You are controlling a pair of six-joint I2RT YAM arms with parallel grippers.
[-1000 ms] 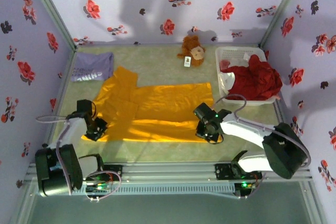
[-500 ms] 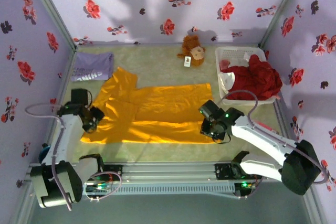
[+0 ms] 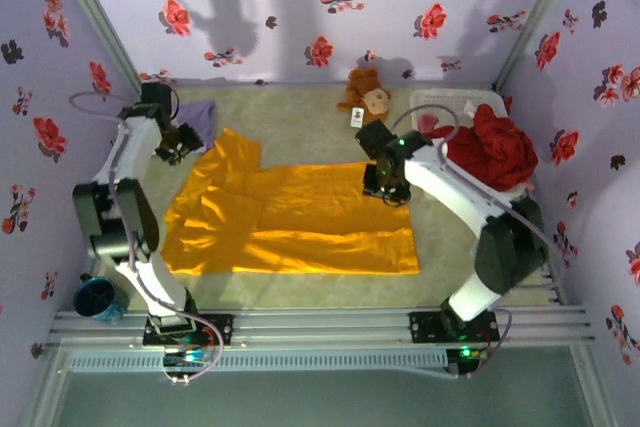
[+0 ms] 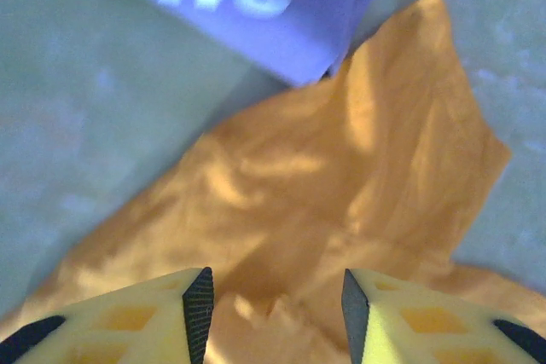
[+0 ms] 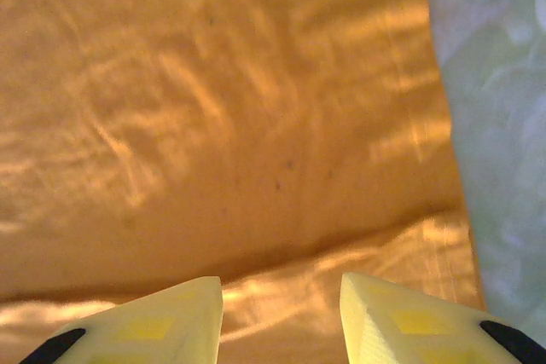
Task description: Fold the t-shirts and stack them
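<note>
Flowered walls (image 3: 300, 7) enclose a pale counter (image 3: 300, 292). The orange t-shirt (image 3: 290, 222) lies spread at centre, judged folded once lengthwise, with further folds and stacking outstanding. The lavender t-shirt (image 3: 203, 115) sits folded in the far left corner. The left tool (image 3: 176, 144) and right tool (image 3: 386, 185) hover at the orange shirt's far edge, both parted and gripping nothing. The left wrist view makes out white lettering on the lavender cloth, which is not legible from overhead. The overhead view gives most of the orange shirt's outline.

Orange-yellow t-shirt (image 3: 290, 222) spread flat and wrinkled across the middle of the worktop (image 3: 300, 112), long crease along its length, one sleeve pointing far-left, lavender t-shirt (image 4: 281, 14) with white lettering folded at the worktop's far-left corner, touching that sleeve
</note>
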